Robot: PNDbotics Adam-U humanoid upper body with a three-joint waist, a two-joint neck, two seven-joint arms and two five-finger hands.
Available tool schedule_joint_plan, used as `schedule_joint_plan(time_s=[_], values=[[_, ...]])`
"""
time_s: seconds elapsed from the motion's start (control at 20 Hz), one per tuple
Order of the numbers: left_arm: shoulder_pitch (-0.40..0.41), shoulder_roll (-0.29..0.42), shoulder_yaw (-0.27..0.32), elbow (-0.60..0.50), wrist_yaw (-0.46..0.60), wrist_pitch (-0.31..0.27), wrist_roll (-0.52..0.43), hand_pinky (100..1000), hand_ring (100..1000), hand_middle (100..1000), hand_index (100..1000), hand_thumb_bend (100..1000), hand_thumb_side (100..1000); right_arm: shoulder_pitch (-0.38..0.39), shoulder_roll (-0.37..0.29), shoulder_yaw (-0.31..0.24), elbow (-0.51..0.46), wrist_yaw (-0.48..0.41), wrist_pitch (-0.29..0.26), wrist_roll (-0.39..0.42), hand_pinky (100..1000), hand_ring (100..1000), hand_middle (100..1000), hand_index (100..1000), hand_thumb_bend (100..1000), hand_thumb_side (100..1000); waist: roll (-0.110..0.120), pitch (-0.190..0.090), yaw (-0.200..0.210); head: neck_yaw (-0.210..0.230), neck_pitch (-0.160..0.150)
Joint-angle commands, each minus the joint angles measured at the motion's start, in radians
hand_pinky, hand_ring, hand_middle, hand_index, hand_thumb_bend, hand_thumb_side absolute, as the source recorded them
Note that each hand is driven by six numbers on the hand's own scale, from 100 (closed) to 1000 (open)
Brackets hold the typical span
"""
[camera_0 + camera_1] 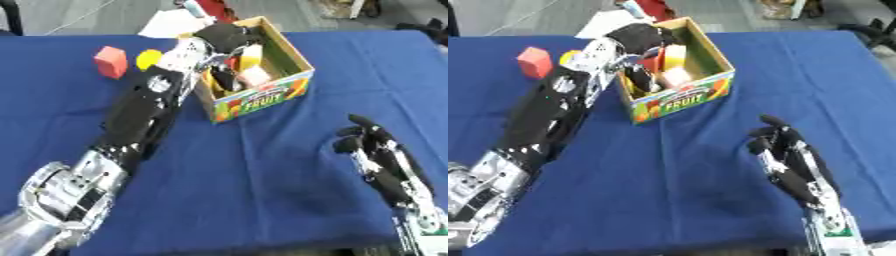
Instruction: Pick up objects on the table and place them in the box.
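A blue-covered bench holds an open cardboard fruit box near its far side. The robot's left hand reaches over the box's left wall, fingers dipping inside, likely to drop something in; whether they grip anything cannot be told. Pale and yellow items already lie in the box. A red block and a yellow object wait just left of the arm. The right hand rests idle at lower right, fingers relaxed apart.
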Motion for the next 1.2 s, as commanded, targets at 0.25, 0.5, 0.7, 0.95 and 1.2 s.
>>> schedule_joint_plan(time_s=[0.25,0.5,0.7,0.95,1.2], values=[[-0.048,0.138,0.046,-0.09,0.066,0.046,-0.04,788,716,755,911,400,182,-0.006,-0.02,-0.009,-0.007,0.002,-0.002,-0.006,646,634,657,895,100,401,0.001,-0.017,0.022,-0.013,-0.01],[-0.039,0.257,0.129,-0.01,0.038,0.154,-0.092,785,718,767,925,439,192,-0.002,-0.029,-0.017,-0.007,0.003,-0.001,-0.013,647,634,657,895,100,402,0.009,-0.023,0.044,-0.028,-0.012],[-0.024,0.283,0.193,0.087,0.016,0.269,-0.028,775,701,752,919,390,184,-0.002,-0.029,-0.018,-0.007,0.004,0.0,-0.014,647,634,657,895,100,401,0.007,-0.023,0.049,-0.033,-0.014],[-0.009,0.284,0.212,0.165,0.033,0.311,0.033,773,700,753,919,381,189,-0.001,-0.027,-0.018,-0.007,0.003,-0.001,-0.015,647,634,657,895,100,398,-0.001,-0.02,0.044,-0.033,-0.014],[-0.003,0.283,0.226,0.215,0.021,0.36,0.034,769,696,758,921,393,196,0.0,-0.026,-0.018,-0.006,0.001,-0.002,-0.015,647,634,656,896,100,399,-0.003,-0.017,0.04,-0.031,-0.013]])
